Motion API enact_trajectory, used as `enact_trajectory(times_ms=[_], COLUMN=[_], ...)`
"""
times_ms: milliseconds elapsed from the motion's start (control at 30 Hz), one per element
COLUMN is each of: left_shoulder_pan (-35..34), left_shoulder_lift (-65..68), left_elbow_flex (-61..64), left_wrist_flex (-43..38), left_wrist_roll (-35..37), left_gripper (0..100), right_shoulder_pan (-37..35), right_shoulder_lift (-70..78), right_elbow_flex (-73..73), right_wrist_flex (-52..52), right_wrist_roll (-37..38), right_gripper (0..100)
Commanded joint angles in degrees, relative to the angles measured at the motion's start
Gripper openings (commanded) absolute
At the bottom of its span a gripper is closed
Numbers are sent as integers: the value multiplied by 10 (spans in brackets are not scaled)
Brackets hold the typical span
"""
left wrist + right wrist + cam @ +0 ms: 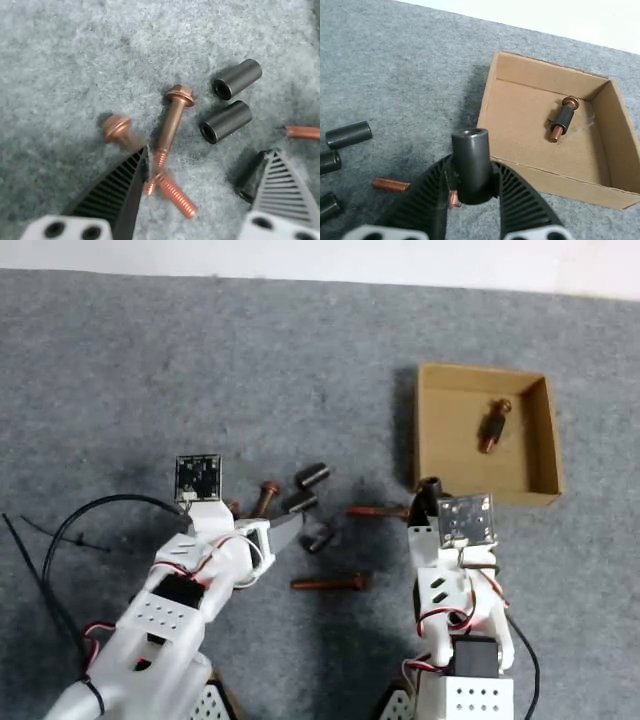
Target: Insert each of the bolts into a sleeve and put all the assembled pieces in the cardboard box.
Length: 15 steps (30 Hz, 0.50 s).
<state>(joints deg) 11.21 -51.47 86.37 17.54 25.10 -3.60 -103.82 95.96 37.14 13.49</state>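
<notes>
The right gripper (pixel 470 180) is clamping a black sleeve (pixel 471 150) upright, fingers closed snug around it, just short of the near wall of the cardboard box (pixel 540 172). Inside the box, one assembled bolt-and-sleeve piece (pixel 563 119) is lying on the floor. Over on the other side, the left gripper (pixel 209 152) is hanging wide open, holding nothing, above two crossed copper bolts (pixel 172 117), with two loose sleeves (pixel 225 121) lying side by side near them. A spare bolt (pixel 328 583) is resting on the grey mat (pixel 150 360) between the arms.

Shows the left gripper (pixel 209 151) spread open above grey felt (pixel 75 60), one finger (pixel 117 195) beside a bolt (pixel 172 120) crossing a second bolt (pixel 176 197), two black sleeves (pixel 226 121) side by side nearby.
</notes>
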Motion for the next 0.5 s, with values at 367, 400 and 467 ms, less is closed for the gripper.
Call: enact_trajectory(times_ms=[367, 400, 467], left_shoulder_pan=[-83, -97, -115], left_shoulder_lift=[-17, -17, -17], left_elbow_flex=[-46, -53, -73], left_wrist_flex=[3, 5, 43], left_wrist_roll=[83, 97, 117], left_gripper=[340, 340, 340], right_shoulder_pan=[3, 3, 3], right_shoulder_lift=[-7, -7, -7], right_elbow_flex=[78, 78, 78], right_wrist_flex=[0, 0, 0], right_wrist_roll=[-1, -1, -1], right_gripper=[10, 10, 10])
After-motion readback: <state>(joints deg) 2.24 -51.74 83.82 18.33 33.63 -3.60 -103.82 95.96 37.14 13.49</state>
